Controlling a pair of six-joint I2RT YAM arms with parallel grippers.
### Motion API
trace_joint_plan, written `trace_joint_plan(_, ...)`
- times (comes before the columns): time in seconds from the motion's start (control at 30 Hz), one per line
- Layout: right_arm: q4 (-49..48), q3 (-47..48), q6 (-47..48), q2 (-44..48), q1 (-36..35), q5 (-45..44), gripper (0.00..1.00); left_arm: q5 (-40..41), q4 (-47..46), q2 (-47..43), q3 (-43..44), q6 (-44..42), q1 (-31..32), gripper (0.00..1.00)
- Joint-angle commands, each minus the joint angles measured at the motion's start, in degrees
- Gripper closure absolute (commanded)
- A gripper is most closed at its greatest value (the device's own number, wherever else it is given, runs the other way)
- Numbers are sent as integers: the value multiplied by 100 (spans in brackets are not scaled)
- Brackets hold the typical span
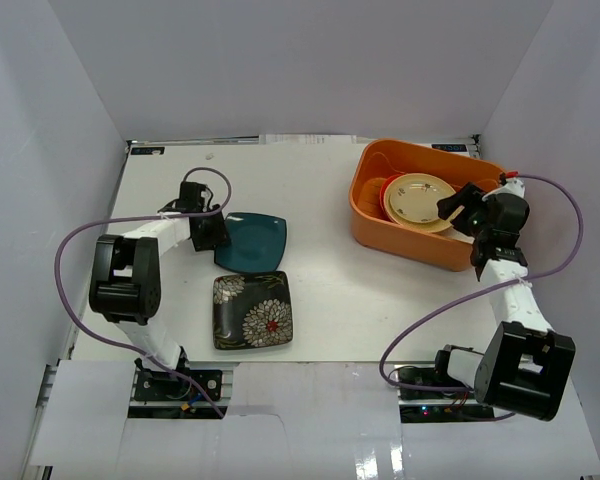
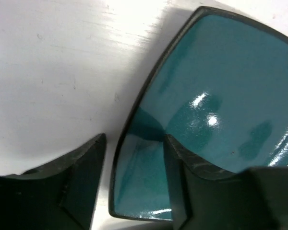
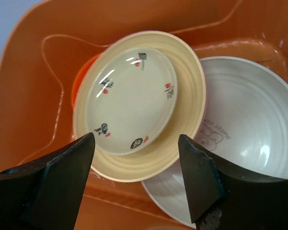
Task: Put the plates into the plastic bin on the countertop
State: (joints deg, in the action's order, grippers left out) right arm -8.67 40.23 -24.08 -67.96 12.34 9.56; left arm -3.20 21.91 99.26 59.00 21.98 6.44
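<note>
A square dark teal plate (image 1: 257, 240) lies on the white countertop (image 1: 330, 290), with a square black floral plate (image 1: 252, 310) just in front of it. My left gripper (image 1: 212, 232) is low at the teal plate's (image 2: 221, 96) left edge. In the left wrist view this gripper (image 2: 135, 139) is open, one finger outside the rim and one over the dish. The orange plastic bin (image 1: 372, 228) holds a cream plate (image 1: 418, 200) stacked on others. My right gripper (image 1: 458, 207) hovers open over the cream plate (image 3: 134, 96), holding nothing (image 3: 135, 139).
Inside the bin (image 3: 29, 96) a pale plate with a printed drawing (image 3: 249, 124) lies under the cream one, and an orange-red plate (image 3: 79, 81) peeks out at its left. White walls enclose the countertop on three sides. Purple cables loop beside both arms.
</note>
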Motion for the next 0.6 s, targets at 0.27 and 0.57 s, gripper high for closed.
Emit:
trace_joint_plan(0.27, -435, 99, 7, 846, -1938, 1751, 10, -1622, -108, 550, -134, 149, -538, 56)
trace_joint_plan(0.57, -1523, -296, -317, -189, -4685, 926, 10, -2035, -275, 902, -249, 105, -889, 75)
